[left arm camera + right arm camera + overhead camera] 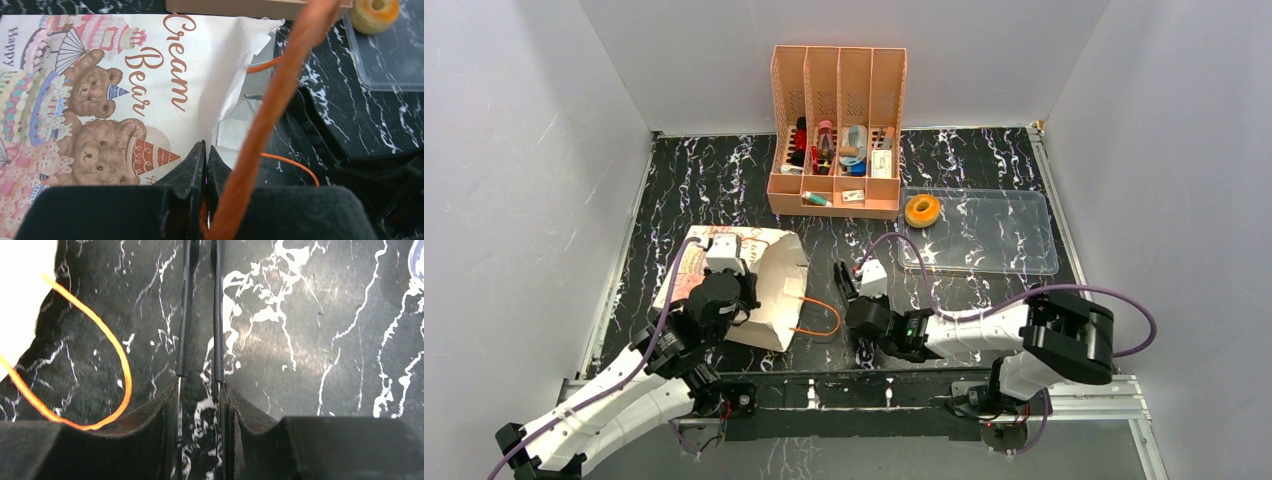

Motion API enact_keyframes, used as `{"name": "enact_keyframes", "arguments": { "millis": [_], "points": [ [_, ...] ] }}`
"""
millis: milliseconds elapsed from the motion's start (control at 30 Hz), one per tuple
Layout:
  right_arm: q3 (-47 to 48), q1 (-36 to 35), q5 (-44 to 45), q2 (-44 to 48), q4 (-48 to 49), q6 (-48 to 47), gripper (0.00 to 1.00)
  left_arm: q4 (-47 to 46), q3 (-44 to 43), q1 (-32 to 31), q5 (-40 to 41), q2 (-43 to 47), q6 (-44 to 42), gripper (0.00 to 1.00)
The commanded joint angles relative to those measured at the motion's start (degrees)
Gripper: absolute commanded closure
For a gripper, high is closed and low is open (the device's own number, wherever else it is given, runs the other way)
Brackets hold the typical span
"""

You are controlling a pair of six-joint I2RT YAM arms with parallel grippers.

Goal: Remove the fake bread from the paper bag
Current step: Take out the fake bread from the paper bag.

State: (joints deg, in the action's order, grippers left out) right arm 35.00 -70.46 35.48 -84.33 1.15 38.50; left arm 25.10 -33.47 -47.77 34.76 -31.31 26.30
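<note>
Left wrist view: left gripper [206, 151] pinched shut on the rim of the bag [200, 55] (light, floppy paper), left-centre. Right gripper [846, 280] narrowly apart, holding black-tipped tongs. One bread ring [922, 210] sits on the tray [1014, 250], upper right; probably light, so pinch its rim.

The paper bag [749, 290] lies on the surface [704, 180] at lower left of the top view. A rack [836, 130] stands at upper centre. Just right of and below it lies a tray [994, 235], with a bread ring [922, 210] on its left end.
</note>
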Motion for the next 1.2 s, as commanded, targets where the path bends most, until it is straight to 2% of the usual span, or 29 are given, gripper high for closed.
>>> {"name": "enact_keyframes", "arguments": {
  "millis": [0,267,667,1033,1167],
  "points": [
    [0.4,-0.2,-1.1,8.2,-3.7,-1.3,0.71,-6.9,2.8,0.0,-7.9,2.4,-2.8,1.00],
    [1.6,-0.2,-2.4,18.5,-9.3,-1.7,0.71,-5.7,2.9,0.0,-9.6,3.0,-2.8,1.00],
    [3.9,-1.4,-11.8,23.4,-12.8,-2.0,0.73,-7.5,3.6,0.0,-11.4,4.5,-3.4,1.00],
    [3.5,-3.5,-21.9,19.2,-2.8,-0.8,0.73,-8.0,2.9,0.0,-15.7,5.7,-4.7,1.00],
    [5.2,-3.5,-23.9,12.3,3.3,0.5,0.73,-9.0,2.9,0.0,-18.9,8.1,-4.8,1.00]
  ]
}}
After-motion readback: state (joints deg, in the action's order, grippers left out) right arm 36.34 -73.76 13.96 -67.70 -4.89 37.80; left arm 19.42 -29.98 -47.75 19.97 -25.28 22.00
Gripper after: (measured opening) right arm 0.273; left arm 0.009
